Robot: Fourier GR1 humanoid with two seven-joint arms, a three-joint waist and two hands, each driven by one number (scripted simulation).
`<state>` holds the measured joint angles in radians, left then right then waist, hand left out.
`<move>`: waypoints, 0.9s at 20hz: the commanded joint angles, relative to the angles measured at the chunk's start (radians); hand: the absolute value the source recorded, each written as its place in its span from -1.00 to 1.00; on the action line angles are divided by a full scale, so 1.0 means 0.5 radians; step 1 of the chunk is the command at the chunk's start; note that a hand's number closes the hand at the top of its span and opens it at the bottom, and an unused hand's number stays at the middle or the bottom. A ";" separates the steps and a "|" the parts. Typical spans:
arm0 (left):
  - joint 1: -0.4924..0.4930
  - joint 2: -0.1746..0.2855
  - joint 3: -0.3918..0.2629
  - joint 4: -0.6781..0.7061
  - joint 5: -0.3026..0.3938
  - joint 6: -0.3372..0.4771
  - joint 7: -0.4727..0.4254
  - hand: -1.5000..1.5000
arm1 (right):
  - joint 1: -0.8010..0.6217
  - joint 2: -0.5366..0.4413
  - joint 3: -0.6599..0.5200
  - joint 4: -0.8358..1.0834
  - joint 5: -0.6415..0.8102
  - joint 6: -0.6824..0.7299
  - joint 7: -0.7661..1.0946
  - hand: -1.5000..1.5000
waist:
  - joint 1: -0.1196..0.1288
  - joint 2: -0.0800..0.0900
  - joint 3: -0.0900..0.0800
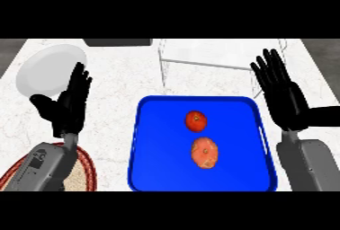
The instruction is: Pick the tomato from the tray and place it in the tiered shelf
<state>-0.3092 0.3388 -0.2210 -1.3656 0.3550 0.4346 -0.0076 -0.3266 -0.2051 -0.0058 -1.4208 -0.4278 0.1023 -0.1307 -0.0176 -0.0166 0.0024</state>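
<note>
At the left, the left hand (66,108) is released, fingers straight and pointing up, in front of a white plate (40,72). In the middle lies the blue tray (159,170). The tomato (196,120) sits in its upper half, near a paler orange round thing (204,152) — the two do not touch. The tomato is probably light, smooth and a little soft, so I would take it by its sides, without squeezing. Behind the tray stands the tiered shelf (161,67). At the right, the right hand (284,96) is also released — it holds nothing.
</note>
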 commanded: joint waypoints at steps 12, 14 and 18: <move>0.470 0.208 0.032 -0.559 -0.176 -0.028 0.149 0.00 | -0.196 0.329 0.082 0.157 0.617 -1.041 0.184 -1.00 | 0.052 0.029 -0.004; 0.408 0.146 0.002 -0.587 -0.231 0.037 0.248 0.00 | -0.066 0.248 0.230 -0.148 0.663 -0.915 0.319 -1.00 | 0.038 0.026 -0.005; 0.455 0.163 0.053 -0.495 -0.182 -0.040 0.091 0.00 | -0.189 -0.065 0.430 -0.275 0.819 -0.713 0.844 -1.00 | 0.028 0.019 -0.009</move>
<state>-0.1085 0.4238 -0.2004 -1.6125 0.2715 0.4201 0.0597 -0.3970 -0.1489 0.1366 -1.4921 -0.0704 -0.3206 0.1322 0.0016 -0.0056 -0.0010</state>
